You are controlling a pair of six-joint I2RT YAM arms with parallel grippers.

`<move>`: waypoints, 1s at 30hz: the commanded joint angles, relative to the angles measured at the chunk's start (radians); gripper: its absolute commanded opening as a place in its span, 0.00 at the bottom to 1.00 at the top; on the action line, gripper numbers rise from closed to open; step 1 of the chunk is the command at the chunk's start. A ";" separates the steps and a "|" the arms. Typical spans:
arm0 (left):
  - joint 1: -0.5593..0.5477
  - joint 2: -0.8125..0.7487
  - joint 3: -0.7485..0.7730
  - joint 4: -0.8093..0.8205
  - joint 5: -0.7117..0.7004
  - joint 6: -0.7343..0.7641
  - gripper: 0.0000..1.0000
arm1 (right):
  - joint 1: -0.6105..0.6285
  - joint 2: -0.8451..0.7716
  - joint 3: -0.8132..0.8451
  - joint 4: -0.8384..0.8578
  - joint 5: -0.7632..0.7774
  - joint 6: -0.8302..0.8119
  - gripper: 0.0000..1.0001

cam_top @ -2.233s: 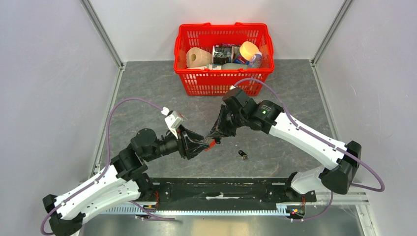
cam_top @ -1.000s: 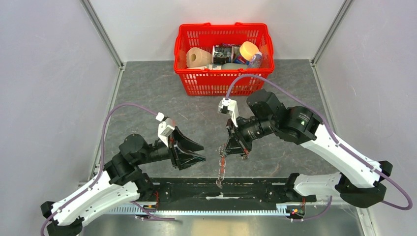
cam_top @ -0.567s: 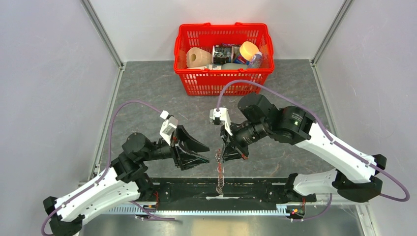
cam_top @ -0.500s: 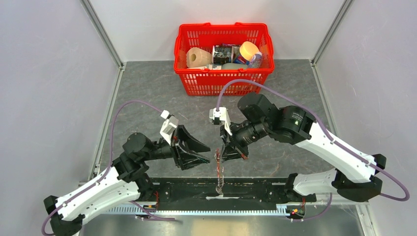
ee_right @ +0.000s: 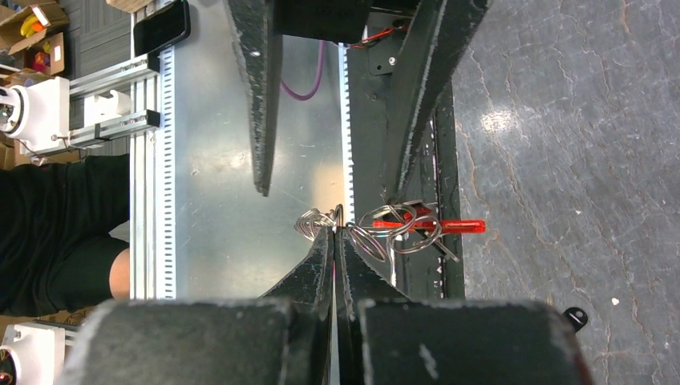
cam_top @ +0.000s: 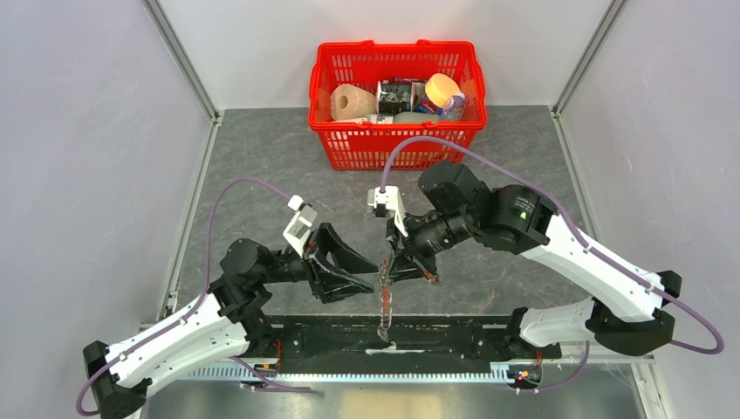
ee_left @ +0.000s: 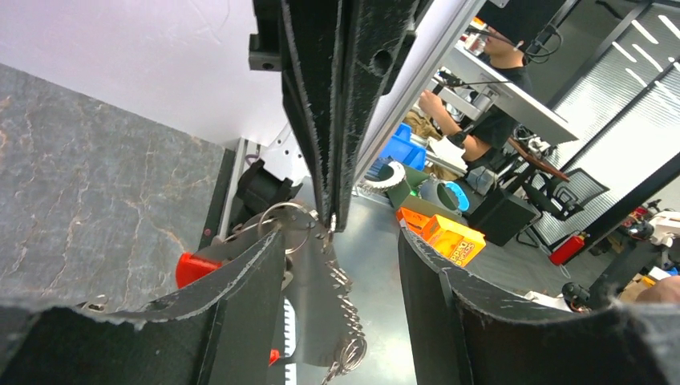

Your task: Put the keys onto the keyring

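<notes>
My right gripper (cam_top: 389, 272) is shut on the keyring (cam_top: 383, 304), which hangs below it over the table's near edge. In the right wrist view my closed gripper (ee_right: 333, 229) pinches the silvery rings, with the red strap (ee_right: 437, 226) beside them. My left gripper (cam_top: 372, 279) is open, its fingers on either side of the hanging bunch. In the left wrist view the ring (ee_left: 289, 221) and chain (ee_left: 346, 321) hang between my open fingers (ee_left: 240, 297). The small dark key (cam_top: 430, 277) lies on the table just right of my right gripper and also shows in the right wrist view (ee_right: 573, 314).
A red basket (cam_top: 325, 131) with a paper roll, packets and a bottle stands at the back centre. The black mounting rail (cam_top: 454, 336) runs along the near edge under the keyring. Walls close in the left and right sides.
My right gripper has carried the keyring from mid-table down to the near edge, then a little left. My left gripper let go, pulled back open, and now straddles the hanging bunch.
</notes>
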 commanded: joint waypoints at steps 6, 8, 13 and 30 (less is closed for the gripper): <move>-0.003 -0.019 -0.005 0.096 0.036 -0.066 0.60 | 0.006 -0.012 0.050 0.071 0.033 0.025 0.00; -0.003 -0.019 -0.006 0.101 0.040 -0.070 0.60 | 0.006 -0.011 0.054 0.082 0.032 0.033 0.00; -0.003 -0.007 -0.018 0.139 0.050 -0.090 0.59 | 0.006 -0.006 0.059 0.112 0.046 0.051 0.00; -0.003 -0.006 -0.027 0.182 0.064 -0.106 0.40 | 0.006 -0.009 0.044 0.189 0.025 0.088 0.00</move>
